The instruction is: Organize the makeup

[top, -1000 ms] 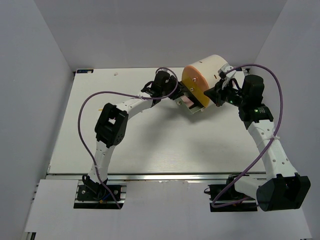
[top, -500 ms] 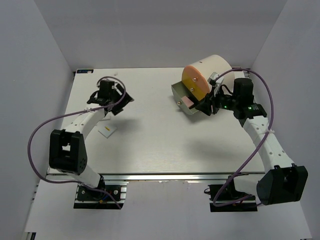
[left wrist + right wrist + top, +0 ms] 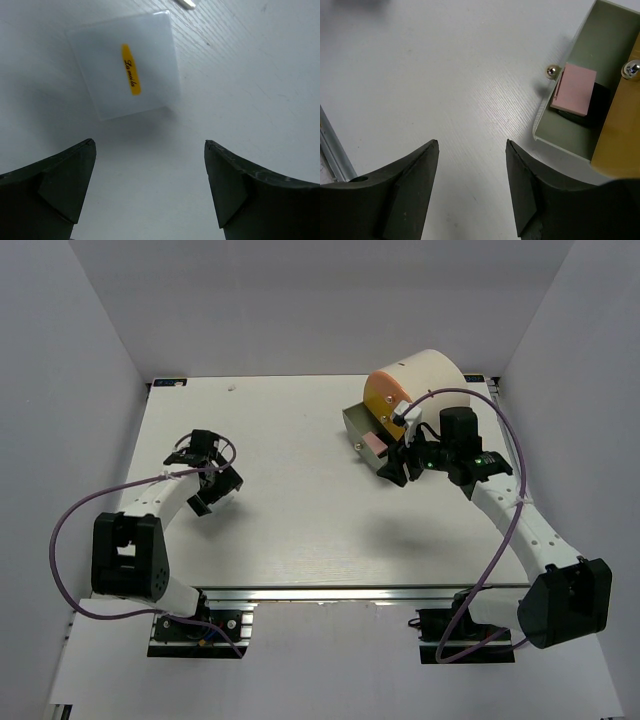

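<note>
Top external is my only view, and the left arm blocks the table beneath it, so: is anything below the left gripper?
Observer: Yes. Left wrist view shows a flat white square with a yellow oval label on the table, ahead of the left gripper.
Operator: Is the gripper gripping it?
Observer: No. The gripper is open and empty; the square lies beyond its fingertips.
Operator: And the drawer on the right?
Observer: Right wrist view shows the pink square in the drawer lying on something dark; the right gripper is open, short of it.
</note>
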Controlling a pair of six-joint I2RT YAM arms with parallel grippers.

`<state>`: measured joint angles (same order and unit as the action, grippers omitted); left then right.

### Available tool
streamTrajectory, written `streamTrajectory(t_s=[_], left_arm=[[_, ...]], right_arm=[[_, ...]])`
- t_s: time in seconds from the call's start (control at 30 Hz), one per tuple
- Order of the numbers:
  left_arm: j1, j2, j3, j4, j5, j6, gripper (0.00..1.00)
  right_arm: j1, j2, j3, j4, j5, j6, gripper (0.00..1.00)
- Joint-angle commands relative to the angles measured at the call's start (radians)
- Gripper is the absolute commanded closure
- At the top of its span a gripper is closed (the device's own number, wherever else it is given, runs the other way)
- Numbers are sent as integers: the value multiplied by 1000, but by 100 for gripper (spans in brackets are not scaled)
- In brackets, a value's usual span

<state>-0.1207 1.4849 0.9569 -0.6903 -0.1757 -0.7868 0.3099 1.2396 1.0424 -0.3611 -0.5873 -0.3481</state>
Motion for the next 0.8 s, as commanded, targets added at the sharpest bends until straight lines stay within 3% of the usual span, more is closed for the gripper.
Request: streamTrajectory(t_s=[0.0, 0.2, 0.77], left_arm=[[29, 6, -3, 6, -39, 55, 2], [70, 83, -7, 84, 24, 103, 2], [107, 262, 105, 103, 41, 129, 2]], right_arm=[[3, 0, -4, 22, 34, -2, 38], [3, -6, -4, 21, 44, -3, 38], [3, 0, 15, 11, 49, -8, 38]])
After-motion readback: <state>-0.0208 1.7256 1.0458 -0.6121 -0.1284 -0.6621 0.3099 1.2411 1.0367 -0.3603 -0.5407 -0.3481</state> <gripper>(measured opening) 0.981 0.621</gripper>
